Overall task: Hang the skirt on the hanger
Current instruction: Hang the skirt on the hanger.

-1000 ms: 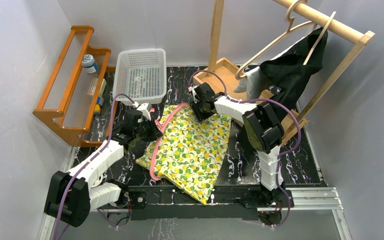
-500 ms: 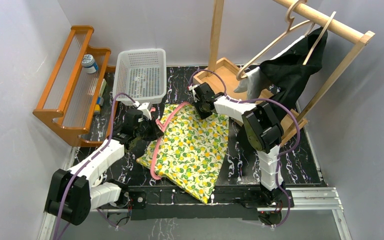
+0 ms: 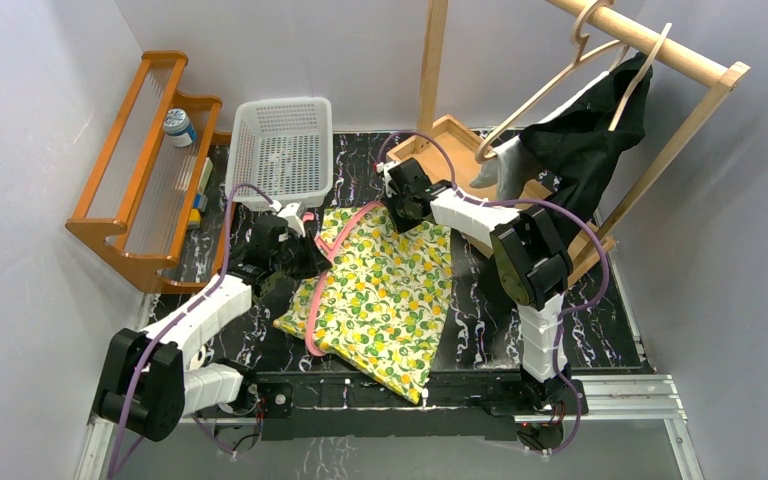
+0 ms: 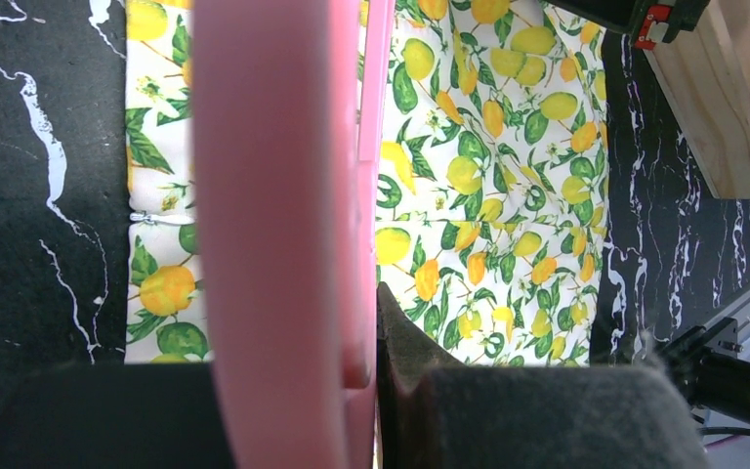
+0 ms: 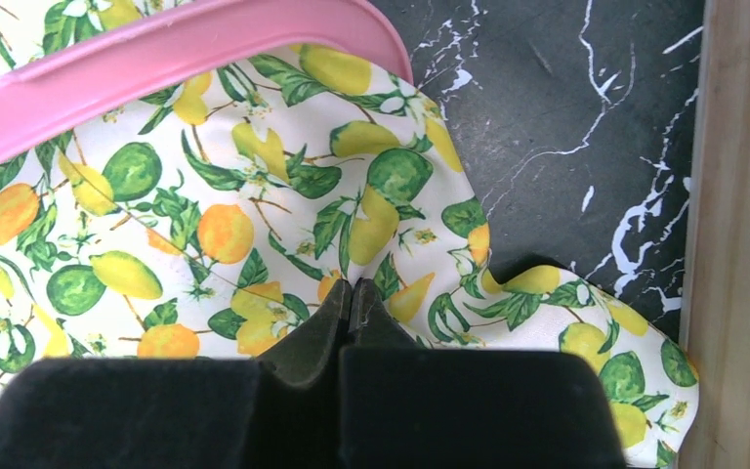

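Observation:
The lemon-print skirt (image 3: 385,295) lies flat on the black marble table. A pink hanger (image 3: 325,275) lies along the skirt's left side, curving over its top edge. My left gripper (image 3: 295,262) is at the skirt's left edge, shut on the hanger's bar (image 4: 273,195), which fills the left gripper (image 4: 298,371) in the wrist view. My right gripper (image 3: 407,218) sits near the middle of the skirt's top edge. In the right wrist view the right gripper (image 5: 352,293) is shut on a pinch of the skirt (image 5: 205,225), just below the hanger's curved end (image 5: 156,83).
A white basket (image 3: 282,150) stands at the back left beside a wooden shelf (image 3: 145,165) holding a jar (image 3: 177,125). A wooden clothes rack (image 3: 660,45) at the back right carries a wooden hanger (image 3: 550,85) and a black garment (image 3: 585,145); its base (image 5: 742,195) borders the skirt.
My right gripper has closed on the skirt near the middle of its top edge, and the cloth there has drawn slightly inward. The left gripper keeps its hold on the hanger.

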You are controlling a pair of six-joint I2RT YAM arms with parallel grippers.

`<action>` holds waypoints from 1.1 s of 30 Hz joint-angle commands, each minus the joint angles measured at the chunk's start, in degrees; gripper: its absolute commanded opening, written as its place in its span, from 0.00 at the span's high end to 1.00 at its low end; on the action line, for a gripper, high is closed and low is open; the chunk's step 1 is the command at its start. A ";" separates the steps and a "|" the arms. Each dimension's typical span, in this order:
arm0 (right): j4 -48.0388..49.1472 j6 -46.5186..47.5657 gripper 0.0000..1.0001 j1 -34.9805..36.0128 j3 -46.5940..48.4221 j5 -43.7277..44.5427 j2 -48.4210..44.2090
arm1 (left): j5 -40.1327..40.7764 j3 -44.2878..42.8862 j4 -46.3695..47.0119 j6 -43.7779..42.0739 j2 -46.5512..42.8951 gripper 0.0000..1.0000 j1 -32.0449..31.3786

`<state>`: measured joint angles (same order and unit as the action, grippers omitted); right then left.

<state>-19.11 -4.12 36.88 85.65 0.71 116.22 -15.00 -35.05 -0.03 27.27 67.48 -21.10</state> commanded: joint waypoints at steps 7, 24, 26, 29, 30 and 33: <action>3.25 -0.99 0.92 0.33 4.05 0.78 -1.74 | -5.92 -1.29 1.59 -1.25 0.36 1.00 0.09; -3.10 -4.18 0.40 4.41 -10.10 2.72 -13.91 | -3.05 -2.32 1.68 0.77 3.68 1.00 -0.01; -3.56 -4.17 0.40 5.94 -10.77 1.81 -12.84 | -2.74 -1.61 1.70 0.85 3.37 1.00 -0.06; -3.72 -4.15 0.40 9.03 -11.33 3.31 -11.41 | -1.31 -0.22 2.23 0.92 2.58 1.00 -0.54; -3.38 -4.22 0.41 9.66 -11.79 3.29 -11.08 | -0.70 0.41 2.55 1.01 2.19 1.00 -0.66; -1.49 -4.64 0.43 10.51 -14.28 2.89 -10.60 | 1.32 2.21 3.92 1.46 0.50 1.00 -1.33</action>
<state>-22.48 -7.66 46.06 73.69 4.03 105.49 -16.58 -35.27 3.84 28.16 70.91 -21.50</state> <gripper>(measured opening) 0.585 0.050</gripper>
